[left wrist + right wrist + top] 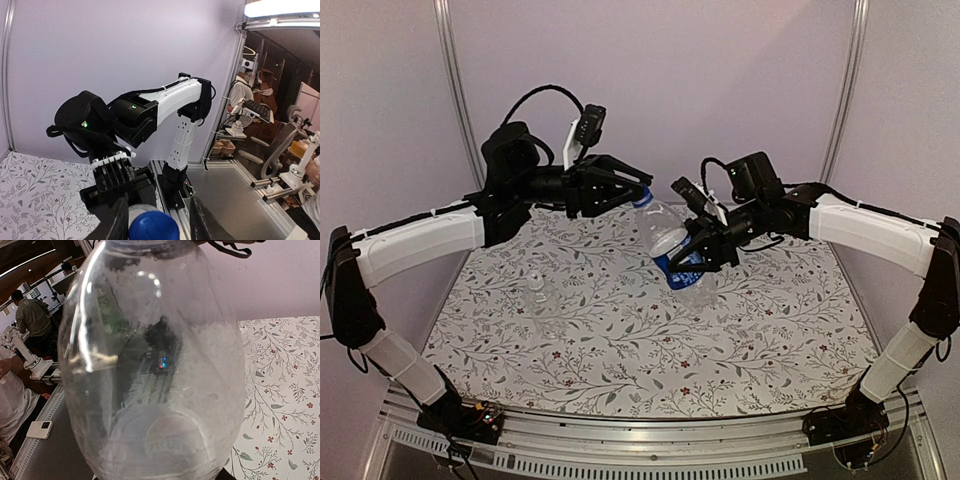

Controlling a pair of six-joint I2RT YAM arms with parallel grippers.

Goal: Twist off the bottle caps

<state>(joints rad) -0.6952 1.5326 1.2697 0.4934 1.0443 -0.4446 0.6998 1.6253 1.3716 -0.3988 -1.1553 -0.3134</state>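
Observation:
The taller bottle (pixel 670 240), clear with a blue-and-white label band, is held tilted above the table. My right gripper (pixel 693 262) is shut on its labelled body. In the right wrist view the bottle (pixel 155 370) fills the frame and hides the fingers. Its bright blue cap (pixel 643 196) points to my left gripper (pixel 638 190), which is open with a finger on each side of the cap. In the left wrist view the cap (pixel 153 226) sits against the left finger (pixel 116 220), with a gap to the other finger. The shorter clear bottle (pixel 538 298) stands on the table with its pale cap (pixel 536 282) on.
A floral cloth (pixel 650 350) covers the table. A metal rail (pixel 650 445) runs along the near edge, by both arm bases. Purple walls with upright posts (pixel 455 90) close in the back and sides.

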